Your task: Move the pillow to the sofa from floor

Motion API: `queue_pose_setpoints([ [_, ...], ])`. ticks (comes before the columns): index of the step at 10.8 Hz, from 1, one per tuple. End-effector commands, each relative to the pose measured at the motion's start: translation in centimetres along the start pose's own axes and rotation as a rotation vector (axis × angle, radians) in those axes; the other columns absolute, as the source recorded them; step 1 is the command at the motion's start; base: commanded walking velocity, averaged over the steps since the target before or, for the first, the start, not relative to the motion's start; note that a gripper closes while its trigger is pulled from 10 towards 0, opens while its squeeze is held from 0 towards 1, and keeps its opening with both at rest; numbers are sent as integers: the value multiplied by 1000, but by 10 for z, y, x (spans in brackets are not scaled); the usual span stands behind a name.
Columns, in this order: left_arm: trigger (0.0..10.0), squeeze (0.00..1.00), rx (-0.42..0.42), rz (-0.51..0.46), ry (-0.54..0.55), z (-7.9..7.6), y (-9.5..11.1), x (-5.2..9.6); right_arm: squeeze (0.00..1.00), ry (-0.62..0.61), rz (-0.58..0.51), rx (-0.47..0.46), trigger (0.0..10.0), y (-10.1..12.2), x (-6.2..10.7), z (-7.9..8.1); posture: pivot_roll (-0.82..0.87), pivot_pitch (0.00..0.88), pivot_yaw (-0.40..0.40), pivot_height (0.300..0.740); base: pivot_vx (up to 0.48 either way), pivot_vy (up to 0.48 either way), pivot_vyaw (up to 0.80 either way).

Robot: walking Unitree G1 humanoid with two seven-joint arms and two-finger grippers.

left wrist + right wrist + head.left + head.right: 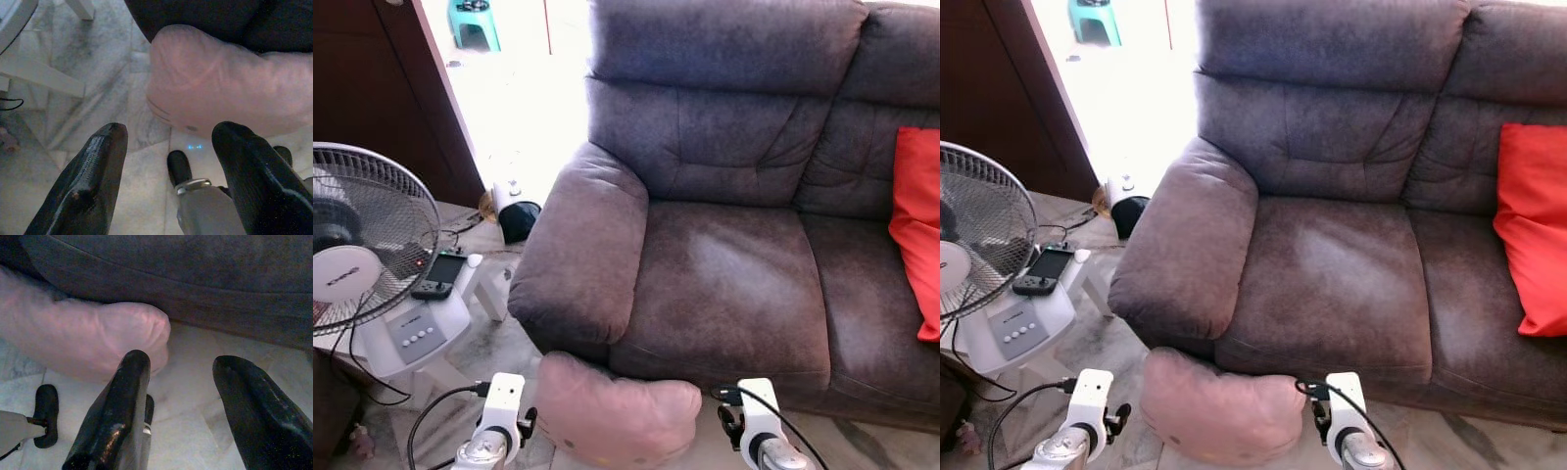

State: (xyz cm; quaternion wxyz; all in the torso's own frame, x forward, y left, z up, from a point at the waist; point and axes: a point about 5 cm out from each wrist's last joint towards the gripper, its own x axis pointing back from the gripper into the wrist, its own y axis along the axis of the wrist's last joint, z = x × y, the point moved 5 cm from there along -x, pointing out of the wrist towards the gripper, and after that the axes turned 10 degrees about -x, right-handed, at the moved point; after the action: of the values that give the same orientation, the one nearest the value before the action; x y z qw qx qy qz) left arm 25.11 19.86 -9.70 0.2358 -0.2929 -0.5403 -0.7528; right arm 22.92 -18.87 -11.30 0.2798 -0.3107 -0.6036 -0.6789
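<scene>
Left gripper (168,161) and right gripper (188,401): fingers apart, empty, flanking the pink pillow (617,411). Pillow lies on the floor at 6 o'clock, against the sofa (724,284) front.

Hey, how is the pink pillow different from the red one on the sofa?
The pink pillow lies on the floor against the sofa front, between the left hand and right hand; the red pillow leans against the sofa's backrest, up on the seat. The pink one is pale and rounded; the red one is bright and flatter. Both look like soft cushions.
</scene>
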Motion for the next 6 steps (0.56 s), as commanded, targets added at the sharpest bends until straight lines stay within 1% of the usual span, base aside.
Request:
queue_pose_setpoints([
  [1,10000,0,2,14,4,0,-6,1,0,0,-6,-3,10000,0,1,-2,101,84,-37,740,0,0,0],
  [4,10000,0,15,-4,26,5,-2,1,0,7,-9,-4,10000,0,1,-2,99,85,-40,740,0,0,0],
  [6,10000,0,46,-56,24,3,11,-1,0,10,-6,0,10000,0,1,-2,100,85,-41,740,0,0,0],
])
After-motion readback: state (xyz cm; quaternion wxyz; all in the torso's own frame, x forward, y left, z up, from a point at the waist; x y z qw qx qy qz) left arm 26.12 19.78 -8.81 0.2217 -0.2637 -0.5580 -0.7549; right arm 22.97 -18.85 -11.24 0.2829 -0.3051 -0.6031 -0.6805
